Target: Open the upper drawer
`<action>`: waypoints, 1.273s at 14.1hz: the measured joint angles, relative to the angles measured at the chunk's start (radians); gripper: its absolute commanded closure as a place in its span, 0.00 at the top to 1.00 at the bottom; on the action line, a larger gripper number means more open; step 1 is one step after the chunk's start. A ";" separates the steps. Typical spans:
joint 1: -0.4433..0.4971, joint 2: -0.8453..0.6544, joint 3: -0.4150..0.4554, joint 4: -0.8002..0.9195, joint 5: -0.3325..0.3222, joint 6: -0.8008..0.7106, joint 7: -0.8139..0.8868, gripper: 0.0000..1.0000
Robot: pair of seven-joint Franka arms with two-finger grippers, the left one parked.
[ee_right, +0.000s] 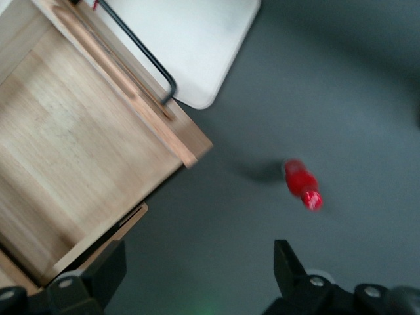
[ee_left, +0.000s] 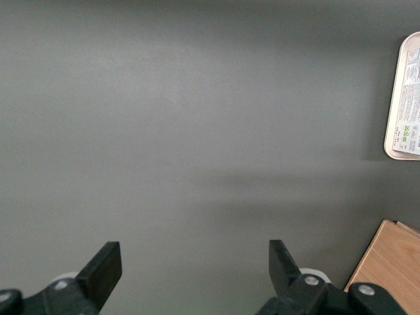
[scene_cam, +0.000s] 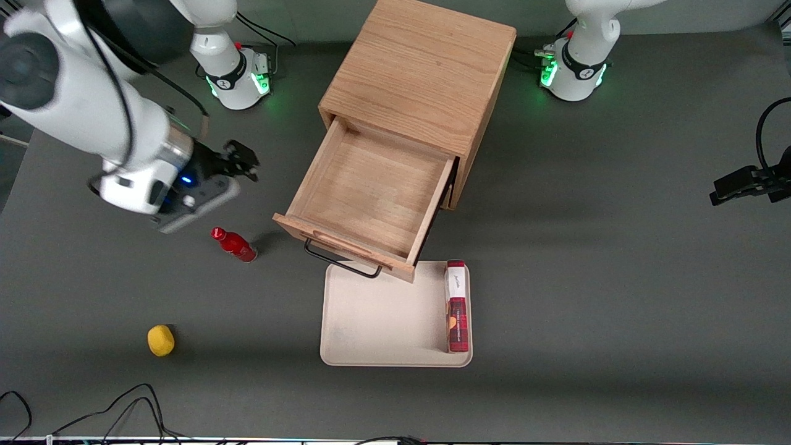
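Dark grey matte tabletop [scene_cam: 618, 259], soft shadow bands, black cables [scene_cam: 123, 405] along its near edge

We count one wooden cabinet [scene_cam: 426, 68] with one upper drawer [scene_cam: 371, 191] pulled out, one beige tray [scene_cam: 383, 315], one red carton [scene_cam: 456, 306], one red bottle [scene_cam: 235, 245], one yellow ball [scene_cam: 160, 340], and two grippers [scene_cam: 241, 162], their fingers spread.

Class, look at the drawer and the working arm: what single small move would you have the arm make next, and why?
Probably just lift the claw away and stop. The upper drawer already stands pulled well out of the cabinet, its handle over the tray, and the open claw holds nothing, hanging above the red bottle.
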 measured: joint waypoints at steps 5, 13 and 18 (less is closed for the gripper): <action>-0.176 -0.221 -0.002 -0.159 0.024 -0.055 0.108 1.00; -0.340 -0.166 -0.025 -0.172 0.035 -0.050 0.136 1.00; -0.312 -0.171 -0.042 -0.199 0.035 -0.037 0.136 1.00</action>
